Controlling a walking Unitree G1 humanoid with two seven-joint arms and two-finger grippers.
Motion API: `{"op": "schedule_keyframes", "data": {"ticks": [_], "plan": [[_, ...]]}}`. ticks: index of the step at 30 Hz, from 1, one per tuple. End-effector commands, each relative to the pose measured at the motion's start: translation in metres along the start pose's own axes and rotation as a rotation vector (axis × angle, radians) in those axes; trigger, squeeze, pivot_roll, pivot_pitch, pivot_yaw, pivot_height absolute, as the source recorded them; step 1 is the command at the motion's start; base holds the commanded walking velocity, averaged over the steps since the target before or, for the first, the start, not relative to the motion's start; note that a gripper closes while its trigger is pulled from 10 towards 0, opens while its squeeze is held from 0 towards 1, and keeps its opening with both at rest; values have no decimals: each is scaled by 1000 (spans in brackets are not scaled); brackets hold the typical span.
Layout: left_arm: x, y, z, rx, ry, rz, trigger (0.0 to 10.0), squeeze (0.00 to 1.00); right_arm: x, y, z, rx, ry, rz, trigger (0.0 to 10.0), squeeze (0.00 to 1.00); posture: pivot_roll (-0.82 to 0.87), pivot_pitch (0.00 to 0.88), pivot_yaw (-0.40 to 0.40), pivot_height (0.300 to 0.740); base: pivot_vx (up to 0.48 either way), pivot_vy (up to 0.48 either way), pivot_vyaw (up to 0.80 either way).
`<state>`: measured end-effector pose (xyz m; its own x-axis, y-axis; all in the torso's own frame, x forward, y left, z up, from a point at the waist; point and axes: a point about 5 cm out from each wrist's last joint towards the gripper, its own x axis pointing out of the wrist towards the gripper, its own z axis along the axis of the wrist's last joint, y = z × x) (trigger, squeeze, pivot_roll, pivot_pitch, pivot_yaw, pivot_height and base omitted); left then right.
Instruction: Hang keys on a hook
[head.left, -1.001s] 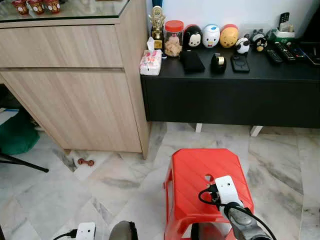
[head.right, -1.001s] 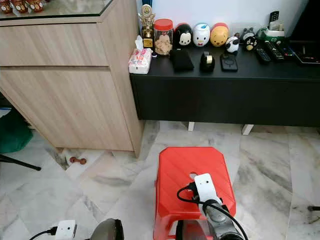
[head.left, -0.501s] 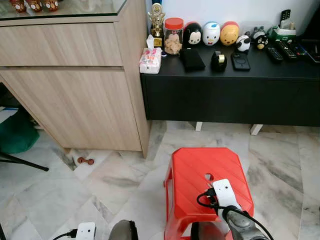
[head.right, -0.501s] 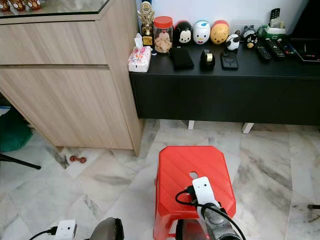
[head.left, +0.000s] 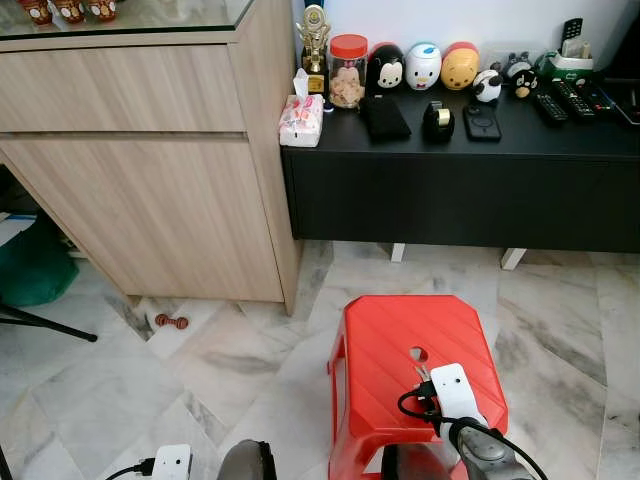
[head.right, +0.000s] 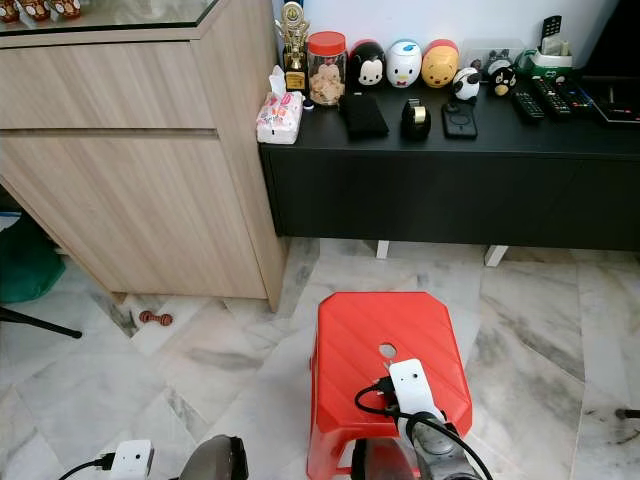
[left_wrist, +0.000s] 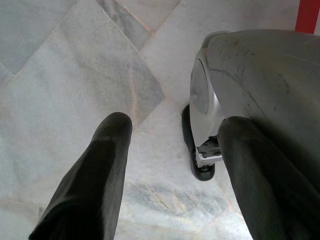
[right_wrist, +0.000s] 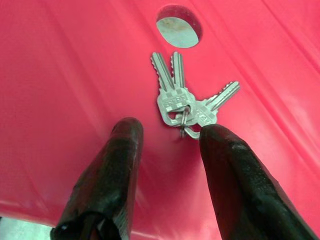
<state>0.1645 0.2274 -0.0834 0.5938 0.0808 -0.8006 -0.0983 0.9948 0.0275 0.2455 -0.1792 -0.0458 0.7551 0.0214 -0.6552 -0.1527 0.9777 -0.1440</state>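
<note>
A bunch of silver keys (right_wrist: 186, 106) on a ring lies flat on the top of a red plastic stool (head.left: 385, 340), just below the stool's round hole (right_wrist: 179, 32). My right gripper (right_wrist: 170, 134) hovers low over the stool, open, with its black fingers (right_wrist: 116, 170) on either side of the key ring. The ring sits right at the fingertips. In the eye views the right wrist's white camera box (head.left: 447, 388) hangs over the stool's near half. My left gripper (left_wrist: 175, 131) hangs open and holds nothing, over the marble floor beside my own grey leg (left_wrist: 250, 85).
A light wooden cabinet (head.left: 150, 150) stands at the left. A low black console (head.left: 460, 190) against the wall carries figurines, a jar and remotes. A small brown object (head.left: 171, 322) lies on the marble floor by the cabinet. A green bag (head.left: 30, 270) sits far left.
The head view has shifted slightly. My right wrist has dropped a little lower over the near part of the stool. The keys have not moved.
</note>
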Motion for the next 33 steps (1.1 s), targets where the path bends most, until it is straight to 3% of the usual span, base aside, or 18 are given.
{"op": "schedule_keyframes", "data": {"ticks": [1, 18, 23, 25, 26, 30, 32, 33], "plan": [[-2, 2, -8, 19, 27, 2, 10000, 0, 1, 3, 3, 35, -5, -2, 10000, 0, 6, 101, 8, 626, 0, 0, 0], [-2, 2, -9, 40, 26, 4, 10000, 0, 1, -1, 2, 73, -3, -27, 10000, 0, 11, 102, 6, 626, 0, 0, 0], [-3, 3, -9, 45, 24, 5, 10000, 0, 0, -2, 1, 73, 1, -28, 9020, 0, 14, 99, 8, 626, 0, 0, 0], [-3, 4, -9, 44, 22, 6, 10000, 0, 0, -2, 0, 71, 4, -31, 9176, 0, 15, 99, 8, 626, 0, 0, 0], [-3, 4, -9, 44, 22, 7, 10000, 0, 0, -3, 0, 73, 4, -33, 10000, 0, 16, 99, 9, 626, 0, 0, 0], [-3, 5, -9, 43, 20, 9, 10000, 0, 0, -4, 0, 75, 0, -41, 10000, 0, 16, 99, 9, 626, 0, 0, 0], [-3, 5, -8, 41, 18, 7, 10000, 0, 0, -5, 1, 66, -10, -47, 6941, 0, 17, 99, 9, 626, 0, 0, 0], [-3, 5, -8, 41, 17, 7, 10000, 0, 0, -6, 1, 66, -10, -48, 0, 0, 17, 99, 9, 626, 0, 0, 0]]}}
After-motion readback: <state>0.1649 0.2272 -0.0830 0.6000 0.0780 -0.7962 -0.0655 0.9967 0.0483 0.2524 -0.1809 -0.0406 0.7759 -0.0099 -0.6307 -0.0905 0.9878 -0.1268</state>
